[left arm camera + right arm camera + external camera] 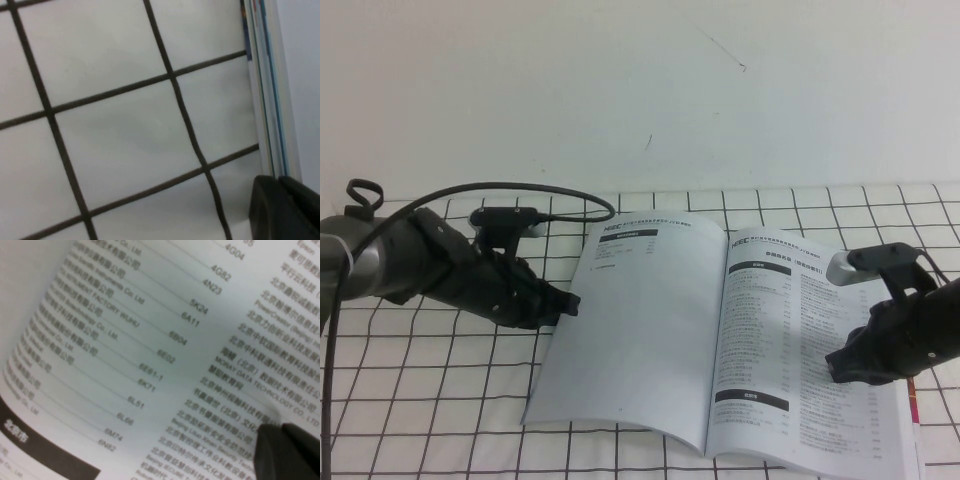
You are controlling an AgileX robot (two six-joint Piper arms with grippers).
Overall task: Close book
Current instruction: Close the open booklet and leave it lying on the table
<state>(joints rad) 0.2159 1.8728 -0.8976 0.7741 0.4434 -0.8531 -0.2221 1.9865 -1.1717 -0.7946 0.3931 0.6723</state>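
An open book (720, 340) with printed white pages lies on the checked tablecloth (430, 400) in the middle of the high view. Its left half looks slightly raised off the cloth. My left gripper (570, 303) is shut, with its tip at the left edge of the book. In the left wrist view the stacked page edges (267, 90) run straight down to my left gripper (285, 210). My right gripper (837, 367) is shut and rests on the right-hand page. The right wrist view shows printed text (150, 340) filling the frame, with my right gripper (287, 452) touching the paper.
The white cloth with a black grid (125, 125) covers the table up to a white wall (640, 90) at the back. A black cable (550, 190) loops from the left arm, close to the book's top left corner.
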